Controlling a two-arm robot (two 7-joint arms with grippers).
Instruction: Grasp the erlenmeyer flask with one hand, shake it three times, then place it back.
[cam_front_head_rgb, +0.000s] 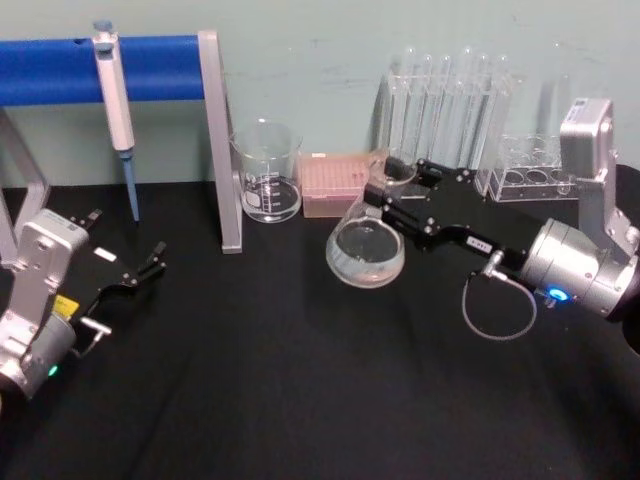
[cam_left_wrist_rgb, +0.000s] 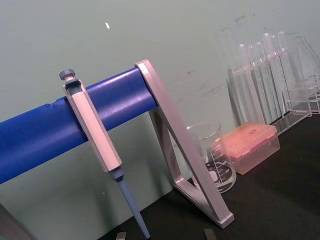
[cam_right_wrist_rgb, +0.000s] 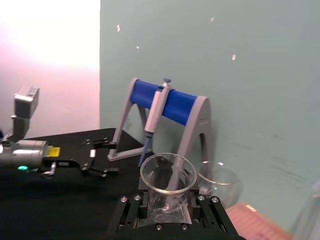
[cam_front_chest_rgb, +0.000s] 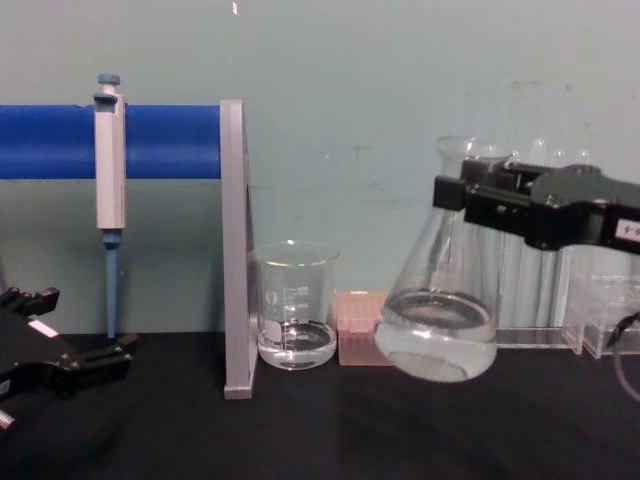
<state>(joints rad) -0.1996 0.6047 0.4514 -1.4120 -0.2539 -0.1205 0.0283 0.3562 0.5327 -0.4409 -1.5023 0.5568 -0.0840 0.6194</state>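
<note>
Gripping the clear glass conical erlenmeyer flask (cam_front_head_rgb: 365, 250)
Right hand (cam_front_head_rgb: 385, 182) is pinching its neck, tilting it above the black tabletop (cam_front_head_rgb: 300, 380) mid-frame for shaking; left hand (cam_front_head_rgb: 140, 270) is idling spread, lower left.

Laboratory: grey pipette (cam_front_head_rgb: 113, 95) is hanging on blue-barred stand (cam_front_head_rgb: 50, 70), near clear glass beaker (cam_front_head_rgb: 268, 175), clear conical erlenmeyer flask (cam_front_head_rgb: 365, 255), clear test tubes (cam_front_head_rgb: 455, 95).

The head camera looks steeply down on the table (cam_front_head_rgb: 300, 400) from its near edge. The chest camera sits low, facing level toward the back edge, close to the beaker (cam_front_chest_rgb: 295, 305). The left wrist camera, seemingly low, tilts up at the pipette stand (cam_left_wrist_rgb: 100, 110). The right wrist camera looks closely over the erlenmeyer flask (cam_right_wrist_rgb: 167, 200); all four share that stand.
</note>
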